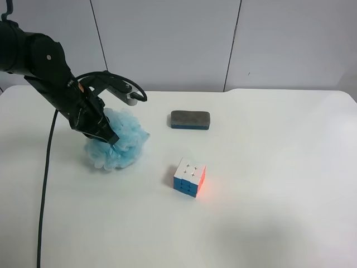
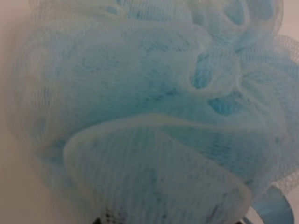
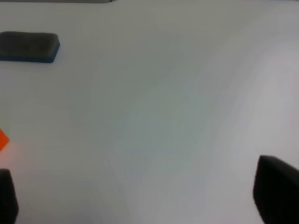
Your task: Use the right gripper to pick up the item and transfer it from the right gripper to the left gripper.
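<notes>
The light-blue mesh bath pouf (image 1: 127, 149) lies at the left of the white table (image 1: 268, 223). The black arm with the trailing cable reaches down into it. Its left gripper (image 1: 110, 135) is buried in the top of the mesh and looks closed on it. In the left wrist view the pouf (image 2: 149, 102) fills the picture, with its blue ribbon (image 2: 275, 210) at one corner. The right gripper (image 3: 142, 198) is open and empty above bare table, with only its dark fingertips (image 3: 278, 186) showing. The right arm is out of the exterior high view.
A dark grey eraser block (image 1: 190, 119) lies at the table's middle back; it also shows in the right wrist view (image 3: 29, 45). A multicoloured puzzle cube (image 1: 189, 177) stands in front of it, and its orange corner (image 3: 3, 139) shows. A black cable (image 1: 44, 184) hangs at the left.
</notes>
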